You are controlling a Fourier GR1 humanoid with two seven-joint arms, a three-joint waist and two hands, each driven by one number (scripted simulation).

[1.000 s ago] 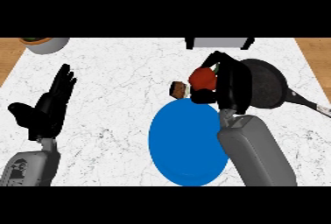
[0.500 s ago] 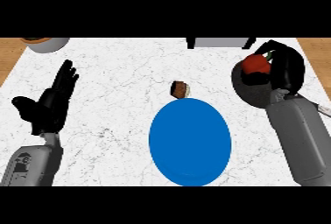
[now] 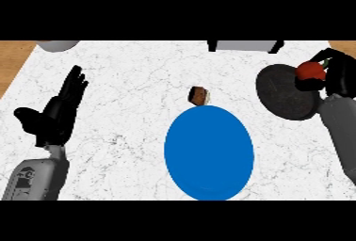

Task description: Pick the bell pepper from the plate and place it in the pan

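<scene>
Plate [image 3: 208,151], centre of frame, low: blue, nothing on it. Pick is done.

Bell pepper [image 3: 311,70], red, at upper right of frame, over the upper right rim of the pan [image 3: 285,92]. Right hand [image 3: 341,76] is just right of it, fingers curled round it, forearm coming up along the right edge. Cannot tell whether the pepper rests on the pan or hangs above it. By my reading the carry is about finished; what is left is setting it down inside the pan and letting go.

Left hand [image 3: 57,113], left of frame: open, fingers straight and pointing up, held above the counter [image 3: 132,89], well apart from the plate.

Small brown thing [image 3: 200,95] just above the plate's top edge, untouched.

Change from half a second back: pepper and right hand have slid further right, from over the pan's upper left part to its right rim. A second back they were close to the plate's top edge, beside the brown thing. Left hand, plate and brown thing unchanged.
</scene>
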